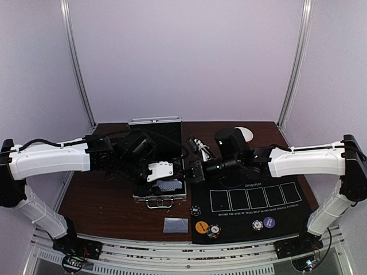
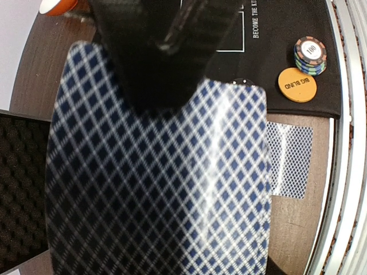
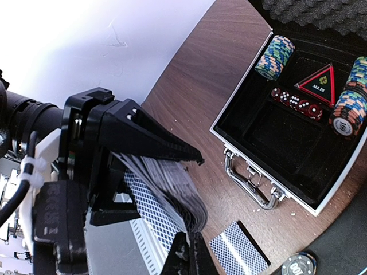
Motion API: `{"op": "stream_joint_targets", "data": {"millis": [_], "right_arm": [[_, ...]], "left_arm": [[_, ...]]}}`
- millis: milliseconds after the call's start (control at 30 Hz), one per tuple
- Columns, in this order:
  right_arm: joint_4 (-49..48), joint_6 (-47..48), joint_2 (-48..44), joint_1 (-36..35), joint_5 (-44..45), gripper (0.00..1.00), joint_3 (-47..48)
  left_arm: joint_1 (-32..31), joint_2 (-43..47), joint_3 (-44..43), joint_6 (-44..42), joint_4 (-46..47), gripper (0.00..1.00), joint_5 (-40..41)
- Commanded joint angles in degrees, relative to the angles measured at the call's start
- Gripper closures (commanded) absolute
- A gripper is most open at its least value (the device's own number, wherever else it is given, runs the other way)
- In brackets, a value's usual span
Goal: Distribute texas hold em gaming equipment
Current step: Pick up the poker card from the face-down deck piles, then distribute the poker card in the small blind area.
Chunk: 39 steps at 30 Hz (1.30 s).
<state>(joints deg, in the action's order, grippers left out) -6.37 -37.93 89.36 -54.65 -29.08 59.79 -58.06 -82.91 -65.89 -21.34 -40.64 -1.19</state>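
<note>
My left gripper (image 1: 166,182) is shut on a deck of blue-backed playing cards (image 3: 172,183) and holds it above the table in front of the open case. In the right wrist view its black fingers (image 3: 143,137) clamp the fanned deck. My right gripper (image 3: 192,252) is shut on the edge of the deck's top card (image 2: 160,183), which fills the left wrist view and hides my left fingers. One card (image 1: 175,224) lies face down on the wood. An orange disc (image 1: 201,227), a chip stack (image 1: 213,231) and a dark disc (image 1: 196,210) lie on the mat's left end.
The silver case (image 3: 275,166) stands open, holding chip stacks (image 3: 274,57), red dice (image 3: 298,102) and a triangular marker. The black mat (image 1: 252,197) with five card outlines lies on the right, bearing a purple-blue disc (image 1: 269,222) and a chip stack (image 1: 258,224). A bowl (image 2: 57,6) stands behind.
</note>
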Motion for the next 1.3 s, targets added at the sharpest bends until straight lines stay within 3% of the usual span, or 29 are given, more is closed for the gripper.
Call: {"op": "stream_joint_targets", "data": {"millis": [0, 300, 500, 867, 1033, 1267], "right_arm": [[6.85, 2.87, -4.30, 0.31, 2.88, 1.00, 2.29], [8.27, 3.07, -5.38, 0.63, 0.86, 1.00, 2.32], [12.80, 3.56, -8.51, 2.36, 4.50, 1.00, 3.83], [42.91, 3.28, -25.74, 14.19, 18.91, 1.00, 0.42], [53.54, 11.81, -24.85, 20.12, 23.13, 1.00, 5.46], [67.34, 34.09, -15.84, 20.72, 22.93, 1.00, 17.38]], "left_arm": [[0.49, 0.11, -0.31, 0.29, 1.44, 0.48, 0.22], [0.58, 0.22, -0.55, 0.23, 2.51, 0.48, -0.83], [0.57, 1.16, 0.63, 0.46, 2.52, 0.48, -0.41], [1.19, 1.08, 1.38, 1.08, 3.72, 0.48, -0.56], [1.20, 1.60, 1.81, 1.22, 4.43, 0.48, -0.93], [1.22, 3.19, 2.98, 0.52, 4.67, 0.48, -1.05]]}}
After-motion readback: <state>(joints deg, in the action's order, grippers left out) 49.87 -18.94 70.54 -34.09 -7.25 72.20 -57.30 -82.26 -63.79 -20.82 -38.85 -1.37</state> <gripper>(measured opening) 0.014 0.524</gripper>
